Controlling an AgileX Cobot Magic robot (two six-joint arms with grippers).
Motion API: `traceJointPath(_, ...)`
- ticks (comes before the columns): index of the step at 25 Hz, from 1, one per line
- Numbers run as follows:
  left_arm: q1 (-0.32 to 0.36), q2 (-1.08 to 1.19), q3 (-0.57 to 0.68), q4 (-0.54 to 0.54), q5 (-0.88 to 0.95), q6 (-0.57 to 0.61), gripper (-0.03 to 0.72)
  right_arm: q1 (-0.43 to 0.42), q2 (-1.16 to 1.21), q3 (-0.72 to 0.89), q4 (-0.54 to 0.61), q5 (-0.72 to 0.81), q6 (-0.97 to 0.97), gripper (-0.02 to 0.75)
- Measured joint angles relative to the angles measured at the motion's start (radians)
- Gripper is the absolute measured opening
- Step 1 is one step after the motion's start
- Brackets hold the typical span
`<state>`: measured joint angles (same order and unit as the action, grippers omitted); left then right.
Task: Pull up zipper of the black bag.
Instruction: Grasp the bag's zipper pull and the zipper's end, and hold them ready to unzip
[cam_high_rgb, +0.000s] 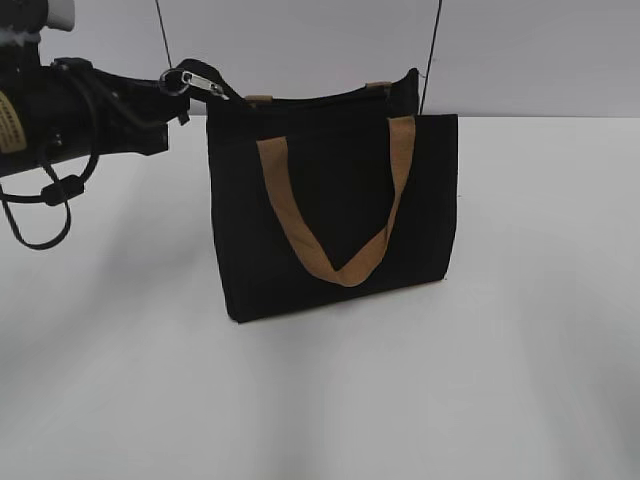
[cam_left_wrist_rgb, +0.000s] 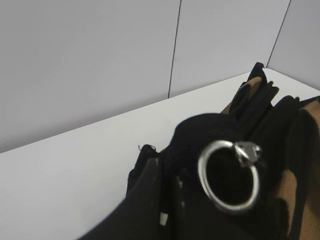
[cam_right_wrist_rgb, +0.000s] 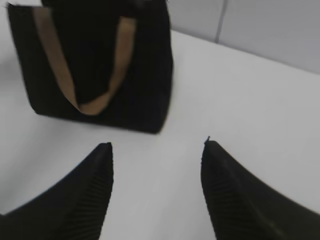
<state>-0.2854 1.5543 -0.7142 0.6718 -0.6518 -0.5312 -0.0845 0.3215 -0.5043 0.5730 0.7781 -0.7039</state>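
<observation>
Jaws: right gripper (cam_right_wrist_rgb: 156, 165) spread wide, nothing between its two ribbed black fingers (cam_right_wrist_rgb: 90, 192), hovering over bare table near the bag's front. Left gripper (cam_high_rgb: 178, 88): shut; in the exterior view its tip sits at the bag's upper left corner, against the metal zipper pull ring (cam_high_rgb: 203, 82), where the fingers themselves are not resolved, but its own wrist view dimly shows them as dark shapes close together near the lens.

Black bag (cam_high_rgb: 335, 205): fabric tote, upright on the white table (cam_high_rgb: 500, 380), roughly centre of the scene, front face toward the camera. Top edge sags slightly toward the far side.

Tan handle (cam_high_rgb: 345, 262): webbing strap on the front face, hanging down in a V. A second tan strap end shows at the far top edge.

Zipper pull ring: silver, round, with a small metal clasp; at the bag's top left end in the exterior view, large and close in the left wrist view (cam_left_wrist_rgb: 229, 176).

Left arm (cam_high_rgb: 70, 110): black, cabled, entering from the left at bag-top height.

Background: pale panelled wall (cam_left_wrist_rgb: 100, 60) behind the table.
</observation>
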Motion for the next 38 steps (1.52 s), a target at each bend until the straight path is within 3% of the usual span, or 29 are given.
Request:
traceJointPath(7, 0.0, -0.003, 0.0, -0.001, -0.001, 0.0, -0.005, 0.068, 0.278, 0.0, 0.5, -0.072, -0.558, 0.43)
traceJointPath(15, 0.0, -0.003, -0.013, -0.001, 0.001, 0.0, -0.005, 0.221, 0.695, -0.031, 0.829, -0.09, -1.027, 0.43)
traceJointPath(26, -0.002, -0.003, -0.076, -0.001, 0.001, -0.032, -0.005, 0.509, 1.169, -0.428, 0.867, -0.13, -1.087, 0.43)
traceJointPath(38, -0.004, -0.005, -0.076, 0.002, 0.001, -0.143, -0.006, 0.607, 1.47, -0.698, 0.87, -0.142, -0.977, 0.407)
